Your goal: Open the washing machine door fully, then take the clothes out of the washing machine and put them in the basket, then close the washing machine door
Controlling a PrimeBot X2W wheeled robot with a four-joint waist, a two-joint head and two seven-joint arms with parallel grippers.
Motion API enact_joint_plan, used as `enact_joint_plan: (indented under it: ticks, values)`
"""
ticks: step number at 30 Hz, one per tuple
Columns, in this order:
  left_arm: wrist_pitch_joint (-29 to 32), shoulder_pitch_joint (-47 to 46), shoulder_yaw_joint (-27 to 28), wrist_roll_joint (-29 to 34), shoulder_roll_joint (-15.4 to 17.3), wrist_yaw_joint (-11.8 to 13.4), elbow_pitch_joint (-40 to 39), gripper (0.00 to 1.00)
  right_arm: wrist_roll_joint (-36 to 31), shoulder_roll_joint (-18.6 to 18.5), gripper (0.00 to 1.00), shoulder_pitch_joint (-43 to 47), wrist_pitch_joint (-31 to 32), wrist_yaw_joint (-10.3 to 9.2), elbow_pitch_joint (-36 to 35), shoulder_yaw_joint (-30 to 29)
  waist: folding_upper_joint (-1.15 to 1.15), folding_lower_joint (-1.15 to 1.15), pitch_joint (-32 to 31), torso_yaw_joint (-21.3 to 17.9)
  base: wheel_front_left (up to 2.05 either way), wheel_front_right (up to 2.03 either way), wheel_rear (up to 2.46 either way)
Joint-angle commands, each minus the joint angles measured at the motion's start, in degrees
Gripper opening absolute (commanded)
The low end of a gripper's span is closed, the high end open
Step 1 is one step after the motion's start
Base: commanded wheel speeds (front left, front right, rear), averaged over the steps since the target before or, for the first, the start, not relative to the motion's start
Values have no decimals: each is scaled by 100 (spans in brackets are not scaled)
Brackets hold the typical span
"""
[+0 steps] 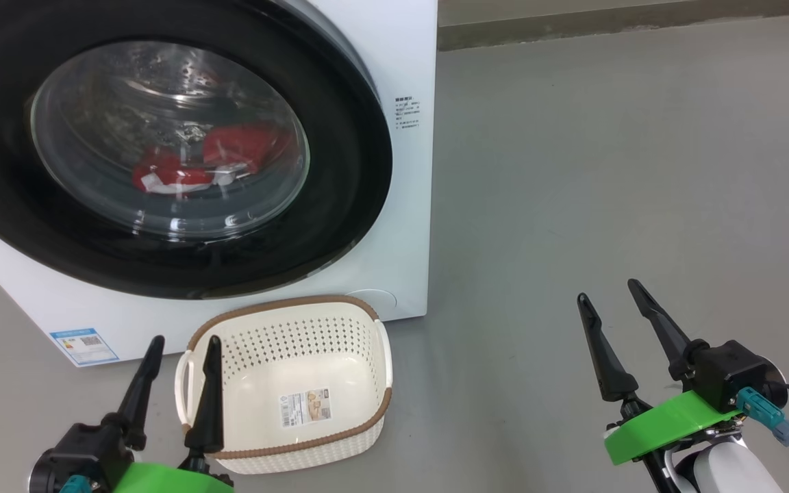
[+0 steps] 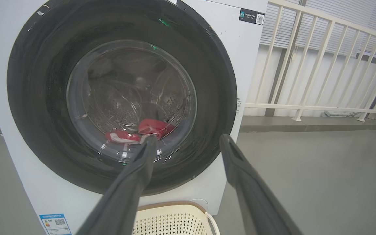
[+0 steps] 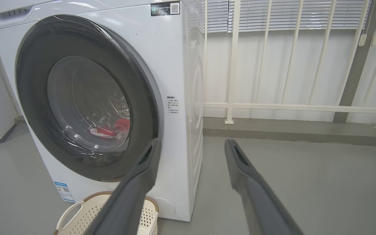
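Note:
The white washing machine (image 1: 405, 226) stands ahead at the left. Its round black-rimmed door (image 1: 340, 171) lies shut against its front. Through the glass I see the red clothes (image 1: 230, 154) with white trim lying low in the drum. The cream basket (image 1: 285, 383) with a brown rim sits empty on the floor below the door. My left gripper (image 1: 185, 346) hangs open at the basket's left edge, well short of the door. My right gripper (image 1: 610, 291) is open over bare floor to the right of the machine. The door (image 2: 38, 98) and clothes (image 2: 148, 129) face the left wrist.
Grey floor (image 1: 607, 171) stretches to the right of the machine. A low step (image 1: 607, 24) runs along the far side. A white railing (image 3: 289, 107) with blinds behind it stands beyond the step. A blue label (image 1: 85, 344) sits low on the machine's front.

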Motion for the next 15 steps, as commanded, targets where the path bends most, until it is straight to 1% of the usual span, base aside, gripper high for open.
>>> enact_joint_plan:
  ticks: [1,7,8,9,10,11,15]
  values:
    - [-69,-138,158,12,98,-33,-130,100,-21,-26,100,-165,-52,-2,-136,104,0,0,4,-1,0,0,0]
    - [-69,-164,157,39,98,-33,-130,100,21,-6,100,-201,-52,-2,-122,121,0,0,50,9,0,0,0]
    - [-69,-168,154,45,98,-33,-133,100,59,-1,74,-207,-52,-2,-118,124,0,0,58,17,0,0,0]
    - [-69,-169,150,54,98,-33,-137,100,96,3,38,-211,-52,-2,-109,123,0,0,65,26,0,0,0]
    - [-69,-170,143,64,98,-33,-141,100,142,7,9,-219,-52,-2,-106,124,0,0,73,37,0,0,0]
    - [-69,-171,137,70,98,-33,-149,100,190,10,0,-229,-52,-2,-103,123,0,0,83,48,0,0,0]
    - [-69,-201,95,40,98,-33,-194,100,715,37,0,-297,-52,-2,-79,109,0,0,151,121,0,0,0]
